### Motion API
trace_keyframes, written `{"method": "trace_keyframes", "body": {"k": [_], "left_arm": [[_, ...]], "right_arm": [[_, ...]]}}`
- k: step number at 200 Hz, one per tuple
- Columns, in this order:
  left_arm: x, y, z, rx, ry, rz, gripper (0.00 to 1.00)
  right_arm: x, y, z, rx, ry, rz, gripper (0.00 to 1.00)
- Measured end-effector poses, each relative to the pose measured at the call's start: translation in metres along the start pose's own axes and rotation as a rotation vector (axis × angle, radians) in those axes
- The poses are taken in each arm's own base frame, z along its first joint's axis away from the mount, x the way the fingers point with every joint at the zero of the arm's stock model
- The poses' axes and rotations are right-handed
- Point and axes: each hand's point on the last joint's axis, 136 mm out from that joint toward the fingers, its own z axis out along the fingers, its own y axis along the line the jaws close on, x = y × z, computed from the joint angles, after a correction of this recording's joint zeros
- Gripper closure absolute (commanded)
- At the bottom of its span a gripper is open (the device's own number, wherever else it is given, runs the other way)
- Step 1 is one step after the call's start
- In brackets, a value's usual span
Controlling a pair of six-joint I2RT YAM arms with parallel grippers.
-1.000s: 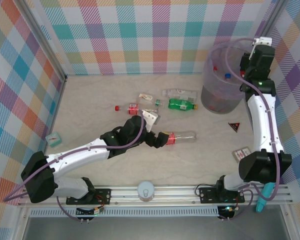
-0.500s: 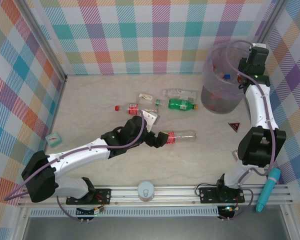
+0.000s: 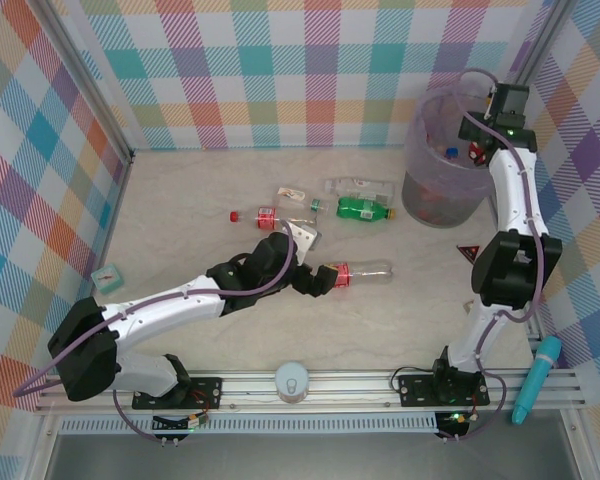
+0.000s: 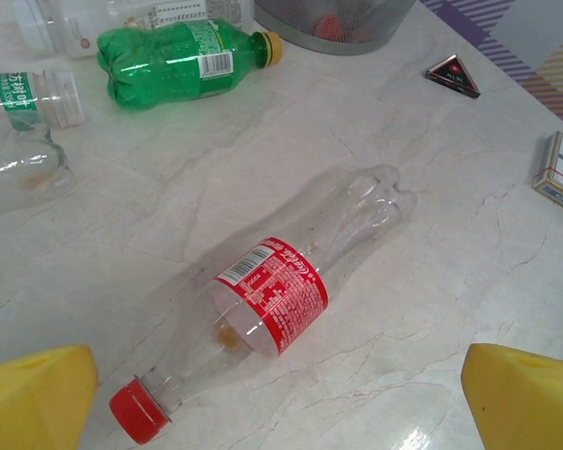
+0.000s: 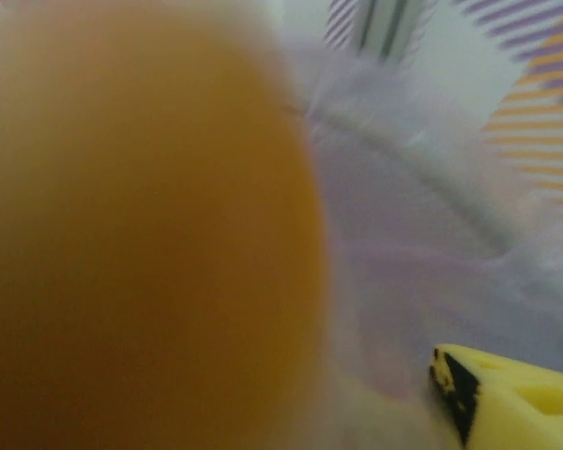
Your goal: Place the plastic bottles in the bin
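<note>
Well, table: I see a pale marbled tabletop [image 3: 180,190] inside checked walls, with loose bottles lying across its middle.
Right arm: the right arm [image 3: 515,200] stands up the right side and reaches to the far right corner.
Left arm: the left arm [image 3: 170,305] lies low, from near left toward the centre.
Bin: the translucent grey-purple bin [image 3: 420,165] stands far right; red shapes and a blue cap [image 3: 452,153] show inside it.
Right gripper: the right gripper [image 3: 475,140] hangs over the bin's far right rim. It stands well open, but I cannot tell whether it holds anything. My wrist view is a blur, an orange-brown blob beside one yellow fingertip [image 5: 511,403].
Left gripper: the left gripper [image 4: 280,398] is spread wide and holds nothing. Its yellow pads sit on either side of a bottle's cap end, apart from it.
Red-labelled bottle: the red-labelled bottle [image 4: 272,300] lies on its side at centre, red cap toward the left gripper.
Green bottle: the green bottle [image 4: 174,61] lies on its side, farther off, just left of the bin.
Other bottles: a crushed clear bottle [image 4: 23,122] lies left of the green one. More small ones [image 3: 260,214] are scattered at far centre.
Smalls: a black triangle [image 4: 453,77] lies near the bin and a teal cube [image 3: 105,277] by the left wall.
</note>
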Motion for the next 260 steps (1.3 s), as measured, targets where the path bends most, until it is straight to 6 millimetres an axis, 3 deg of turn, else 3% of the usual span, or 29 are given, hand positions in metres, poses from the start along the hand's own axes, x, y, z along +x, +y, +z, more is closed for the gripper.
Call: {"method": "trace_keyframes", "body": {"k": [22,56,109,132,158,193,238,260], "left_arm": [[0.005,0.001,0.005,-0.005,0.017,0.001,0.01],[0.014,0.003,0.013,-0.013,0.046,0.003,0.00],[0.017,0.004,0.017,-0.018,0.059,0.014,0.00],[0.018,0.005,0.027,-0.029,0.079,0.059,0.00],[0.012,0.006,0.040,-0.042,0.110,0.130,0.00],[0.002,0.012,0.064,-0.051,0.158,0.221,0.00],[0.020,0.029,0.100,-0.047,0.296,0.327,0.00],[0.038,0.033,0.111,-0.037,0.359,0.368,0.00]], "right_arm": [[0.014,0.012,-0.002,-0.070,0.082,0.007,0.09],[-0.006,0.019,-0.030,-0.130,0.058,0.044,0.06],[-0.041,0.018,-0.105,-0.193,-0.056,0.097,0.06],[-0.039,0.024,-0.142,-0.263,-0.084,0.136,0.07],[-0.016,0.036,-0.181,-0.377,-0.085,0.204,0.06],[0.035,0.055,-0.220,-0.534,-0.041,0.311,0.07],[0.119,0.073,-0.229,-0.641,0.092,0.440,0.07],[0.142,0.071,-0.236,-0.635,0.123,0.459,0.06]]}}
